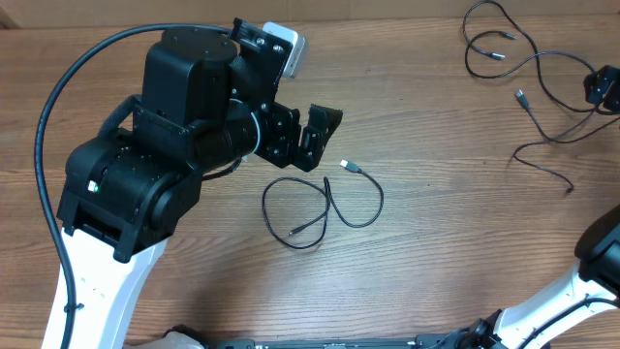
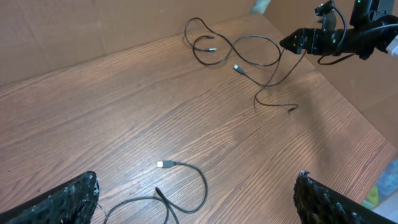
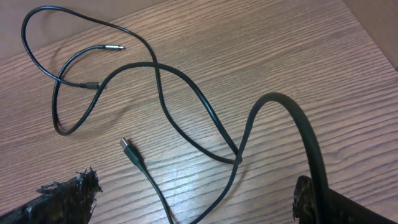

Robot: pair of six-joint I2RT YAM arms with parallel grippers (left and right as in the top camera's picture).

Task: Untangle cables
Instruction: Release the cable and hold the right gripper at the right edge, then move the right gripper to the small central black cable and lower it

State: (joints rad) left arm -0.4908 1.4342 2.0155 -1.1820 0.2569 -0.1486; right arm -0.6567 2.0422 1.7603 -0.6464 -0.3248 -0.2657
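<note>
Left gripper (image 1: 302, 136): fingers wide apart, with nothing between them and nothing touched. In the left wrist view the two fingertips (image 2: 71, 199) sat at the lower corners of the frame. The gripper hung over the table (image 1: 436, 242), just up and left of a loose cable (image 1: 325, 206).

Loose cable: lay alone near the middle of the table in an open loop. Its silver plug (image 1: 351, 167) pointed toward the left gripper and was clear of it.

Right gripper (image 1: 603, 89): at the far right edge of the overhead view, mostly cropped. The right wrist view showed its fingers (image 3: 62, 196) spread to the frame corners, jaws apart and clamped on nothing. One strand (image 3: 289, 115) arched up and ran down against the finger at the lower right of that view. It looked draped on or touching that finger, but contact could not be confirmed.

Tangled cables (image 1: 528, 73): at the upper right of the table, under and beside the right gripper and well apart from the loose cable. The strands crossed one another at several points. One small connector (image 3: 127, 148) lay flat on the wood between the right fingers.
</note>
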